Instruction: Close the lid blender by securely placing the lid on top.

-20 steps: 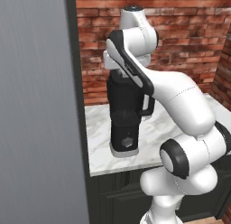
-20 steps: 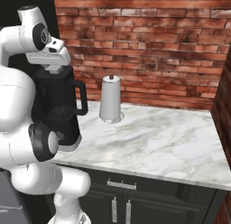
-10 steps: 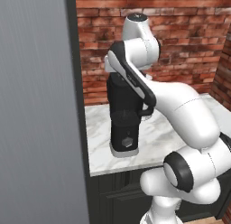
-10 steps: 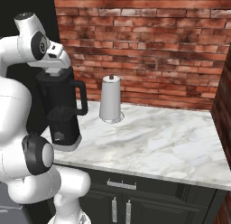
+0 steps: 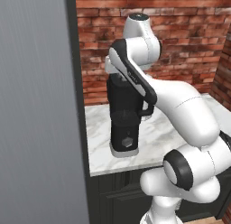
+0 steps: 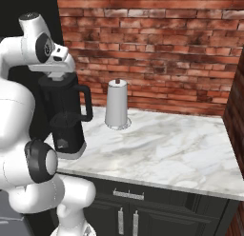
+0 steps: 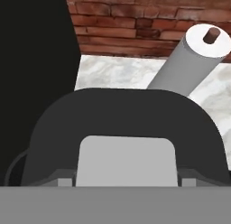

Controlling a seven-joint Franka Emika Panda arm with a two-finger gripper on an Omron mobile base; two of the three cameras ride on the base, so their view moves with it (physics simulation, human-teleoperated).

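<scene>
Here the marble counter (image 6: 162,149) carries the blender (image 6: 66,117) at its left end beside a grey canister (image 6: 117,104), the lid (image 7: 126,123) sits atop the jar beneath the gripper (image 7: 126,175), whose jaws clasp its grey knob.

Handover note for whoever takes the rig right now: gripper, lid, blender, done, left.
Gripper: directly over the blender, fingers at the two sides of the lid's grey knob; whether they clamp it can't be told.
Lid: sits at the top of the jar, seen from straight above in the hand view.
Blender: at the left end of the marble counter, a grey canister to its right.
Done: lid brought onto the jar.
Left: confirm it is seated, let go, lift away.
</scene>
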